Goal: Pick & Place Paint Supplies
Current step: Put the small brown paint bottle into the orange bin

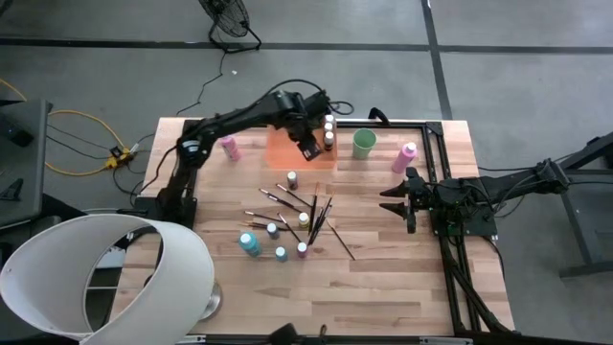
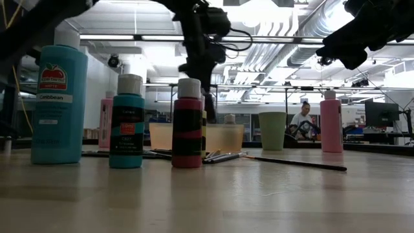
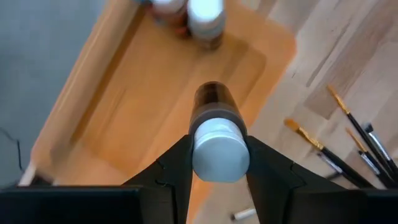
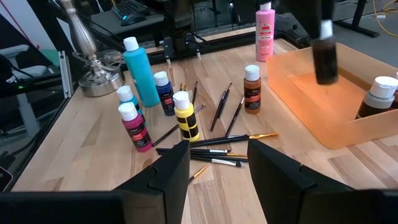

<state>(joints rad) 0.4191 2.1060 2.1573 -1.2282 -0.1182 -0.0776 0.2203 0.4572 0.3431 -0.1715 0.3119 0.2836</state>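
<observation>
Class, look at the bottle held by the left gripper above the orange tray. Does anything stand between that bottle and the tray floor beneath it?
Nothing visible does. The left gripper is shut on a brown bottle above a bare stretch of the orange tray. The three bottles already in the tray stand at its far end, off to one side of the way down.

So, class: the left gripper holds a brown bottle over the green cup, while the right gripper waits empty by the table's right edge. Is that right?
Not quite. The left gripper holds the brown bottle over the orange tray, not the green cup; the left wrist and high views show it. The right gripper does wait empty by the right edge.
</observation>
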